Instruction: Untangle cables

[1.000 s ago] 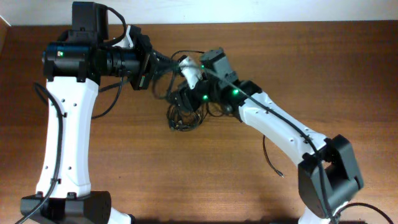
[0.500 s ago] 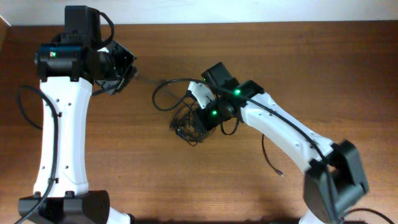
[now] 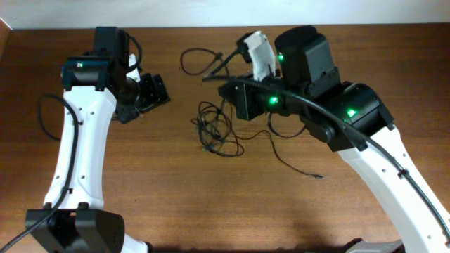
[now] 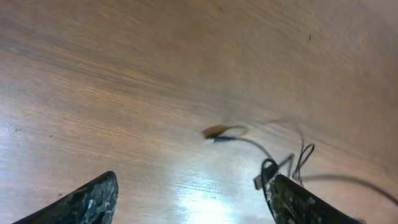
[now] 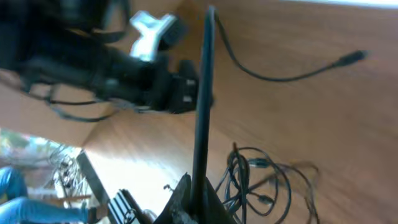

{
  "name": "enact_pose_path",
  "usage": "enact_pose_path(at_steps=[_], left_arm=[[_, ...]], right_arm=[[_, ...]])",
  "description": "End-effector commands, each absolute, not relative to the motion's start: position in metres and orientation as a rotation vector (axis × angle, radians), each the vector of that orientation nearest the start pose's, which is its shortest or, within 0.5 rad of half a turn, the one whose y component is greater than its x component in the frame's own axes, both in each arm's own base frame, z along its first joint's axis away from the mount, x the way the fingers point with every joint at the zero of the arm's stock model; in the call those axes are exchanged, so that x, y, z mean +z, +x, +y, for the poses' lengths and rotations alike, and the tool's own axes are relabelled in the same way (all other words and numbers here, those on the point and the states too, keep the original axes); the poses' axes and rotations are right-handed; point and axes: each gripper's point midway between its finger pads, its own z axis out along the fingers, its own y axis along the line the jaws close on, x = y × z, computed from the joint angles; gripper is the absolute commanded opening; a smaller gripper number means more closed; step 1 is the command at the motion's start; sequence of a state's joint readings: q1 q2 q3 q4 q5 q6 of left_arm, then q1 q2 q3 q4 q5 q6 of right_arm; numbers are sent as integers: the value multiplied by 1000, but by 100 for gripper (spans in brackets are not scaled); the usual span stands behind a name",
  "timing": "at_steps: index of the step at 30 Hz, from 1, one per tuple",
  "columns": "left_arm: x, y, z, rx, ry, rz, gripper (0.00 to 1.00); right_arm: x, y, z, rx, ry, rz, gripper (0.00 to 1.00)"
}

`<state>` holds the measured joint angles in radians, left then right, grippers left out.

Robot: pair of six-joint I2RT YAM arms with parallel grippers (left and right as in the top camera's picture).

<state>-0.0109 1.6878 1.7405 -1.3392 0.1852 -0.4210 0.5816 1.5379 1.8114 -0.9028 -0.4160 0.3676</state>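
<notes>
A tangle of thin black cables (image 3: 214, 130) lies on the wooden table (image 3: 394, 63), mid-table. In the right wrist view the tangle (image 5: 267, 180) sits just right of my right gripper (image 5: 194, 202). That gripper is shut on one black cable (image 5: 204, 93), which runs taut away from the fingers and curves off to a plug (image 5: 351, 58). Overhead, my right gripper (image 3: 226, 88) hangs above the far side of the tangle, with the held cable's loop (image 3: 193, 60) beyond it. My left gripper (image 3: 151, 95) is left of the tangle, open and empty (image 4: 196, 205). A plug end (image 4: 217, 132) lies ahead of it.
A loose strand (image 3: 295, 167) trails from the tangle toward the front right and ends in a small plug. A thick arm cable (image 3: 43, 116) loops out beside the left arm. The table's far edge meets a white wall (image 3: 211, 10).
My left gripper has opened, let go of the cable and drawn back left. My right gripper has shut on a cable and risen toward the far edge.
</notes>
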Motion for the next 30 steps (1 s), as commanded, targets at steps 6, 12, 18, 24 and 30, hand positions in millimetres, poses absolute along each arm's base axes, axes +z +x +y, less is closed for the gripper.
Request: enact_pose_path(at_steps=[6,12,18,24,30], left_arm=[[172,347,-59,-506,-194,2928,99],[205,319,-153,-1357,675,2368,87],[208,327,-169,-1321,775,2286,72],[211,325,-202,-1302,929,2195,38],[203,328,-210,-1216,963,2229,0]], right_arm=[[350,336,243,803,-223,2367,4],[349,336,242,801,-218,2371,4],[349,336,242,801,-219,2374,4],[350,336,243,809,-222,2367,4],[352,334,246,837,-236,2366,4]])
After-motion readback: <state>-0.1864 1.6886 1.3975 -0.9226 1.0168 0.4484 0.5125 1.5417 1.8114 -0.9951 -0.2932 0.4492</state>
